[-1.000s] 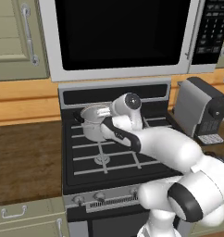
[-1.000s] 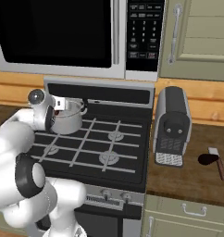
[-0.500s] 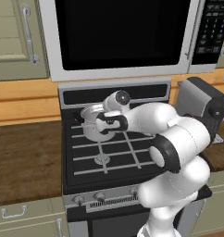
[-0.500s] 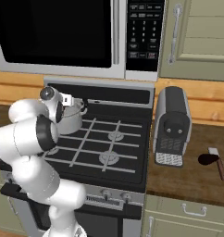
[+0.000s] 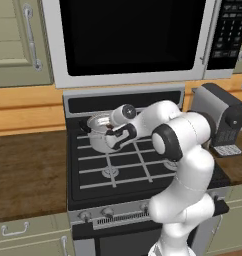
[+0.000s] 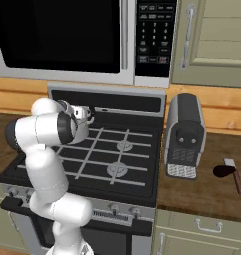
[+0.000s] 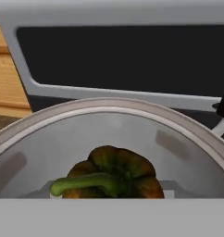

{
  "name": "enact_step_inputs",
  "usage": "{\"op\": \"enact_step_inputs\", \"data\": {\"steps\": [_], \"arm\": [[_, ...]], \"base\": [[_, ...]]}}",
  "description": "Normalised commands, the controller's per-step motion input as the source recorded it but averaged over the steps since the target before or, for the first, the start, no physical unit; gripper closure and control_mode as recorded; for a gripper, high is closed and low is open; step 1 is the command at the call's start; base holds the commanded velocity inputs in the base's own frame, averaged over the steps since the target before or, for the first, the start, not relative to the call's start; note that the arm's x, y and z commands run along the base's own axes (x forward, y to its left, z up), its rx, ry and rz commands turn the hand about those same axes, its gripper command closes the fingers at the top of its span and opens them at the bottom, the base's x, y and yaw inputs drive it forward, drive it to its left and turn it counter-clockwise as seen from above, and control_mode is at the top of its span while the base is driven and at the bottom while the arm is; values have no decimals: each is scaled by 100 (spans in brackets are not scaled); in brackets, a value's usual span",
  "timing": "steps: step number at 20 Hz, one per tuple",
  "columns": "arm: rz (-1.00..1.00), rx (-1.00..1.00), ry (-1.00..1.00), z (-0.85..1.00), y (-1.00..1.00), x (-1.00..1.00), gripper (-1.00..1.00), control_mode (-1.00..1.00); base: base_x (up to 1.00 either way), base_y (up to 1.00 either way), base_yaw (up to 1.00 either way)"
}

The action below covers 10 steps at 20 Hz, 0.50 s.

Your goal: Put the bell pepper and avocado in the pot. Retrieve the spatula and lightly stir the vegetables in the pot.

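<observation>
Pepper, dark green-orange bell type, is between gripper's fingers at mouth of shiny steel cylindrical pot on stove's back-left burner, stem pointing left in hand view (pot walls close round it). End effector at pot rim; can't tell jaw state. Grey-bladed, brown-handled spatula lies on right worktop, blade toward wall.

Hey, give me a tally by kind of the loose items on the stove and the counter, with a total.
Pots: 1, the pot
Bell peppers: 1, the bell pepper at its mouth
Spatulas: 1, the spatula
Avocados: 1, the avocado beside the spatula
Coffee machines: 1, the coffee machine
Total: 5
</observation>
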Motion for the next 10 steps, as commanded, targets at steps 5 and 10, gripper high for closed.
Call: {"op": "enact_step_inputs", "data": {"steps": [5,10], "arm": [[0,0,0,-21,25,22,100,-100],[0,0,0,-9,36,4,-100,-100]], "base": [[0,0,0],[0,0,0]]}}
